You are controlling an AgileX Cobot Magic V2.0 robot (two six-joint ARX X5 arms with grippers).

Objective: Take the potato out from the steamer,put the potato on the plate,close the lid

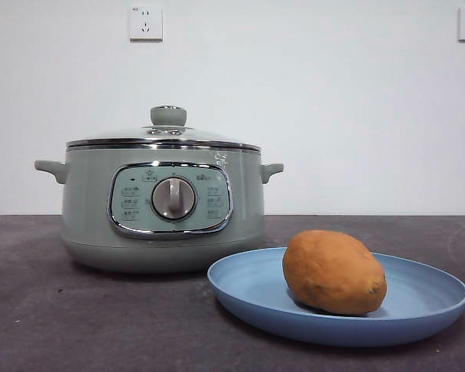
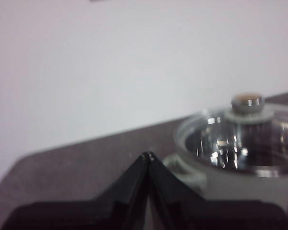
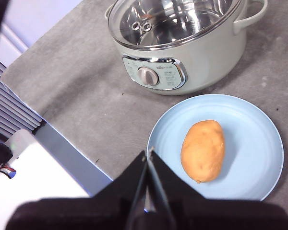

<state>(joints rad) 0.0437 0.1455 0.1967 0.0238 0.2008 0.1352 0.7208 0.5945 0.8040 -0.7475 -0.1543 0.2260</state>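
While closed under the lid [image 1: 164, 136], steamer [image 1: 163, 205] standing on the dark desk [image 1: 62, 318]. Potato [image 1: 334, 272] lying on the plate [image 1: 418, 306], just beside the steamer's front. Left tool [image 2: 148, 155] pressed together, empty, near the steamer's handle. Right tool [image 3: 148, 154] pressed together, empty, above the plate's edge.

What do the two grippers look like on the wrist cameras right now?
Both look alike: the left gripper and the right gripper each have two matte black jaws, wedge-shaped and tapering to a thin point. No cables or markings show on them.
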